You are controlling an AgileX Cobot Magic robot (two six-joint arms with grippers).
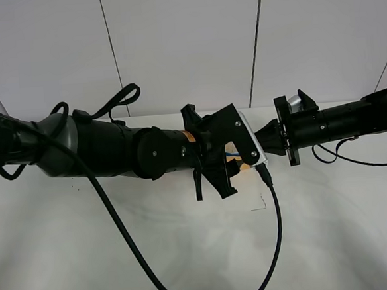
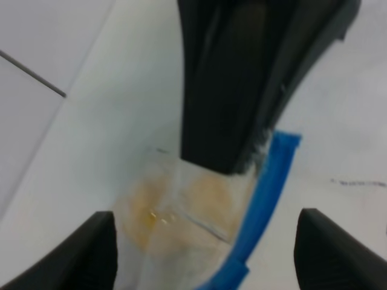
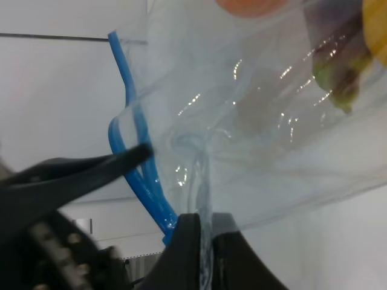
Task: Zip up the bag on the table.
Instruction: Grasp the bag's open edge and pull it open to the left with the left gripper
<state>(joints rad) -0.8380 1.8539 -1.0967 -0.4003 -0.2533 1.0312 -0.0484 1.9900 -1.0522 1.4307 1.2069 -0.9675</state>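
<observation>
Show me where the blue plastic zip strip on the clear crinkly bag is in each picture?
Exterior high: the blue plastic zip strip barely peeks out mid-picture, between the two arms.
Left wrist: slanting between the open left gripper's fingertips.
Right wrist: a looping band beside the shut right gripper.
Shared landmark: the clear crinkly plastic bag it edges.

The bag is seen as clear and glossy, with a blue zip strip on its edge. Inside the bag, an orange fruit, a purple eggplant and a yellow pear are shown. Under the bag, the table is coloured plain white.
</observation>
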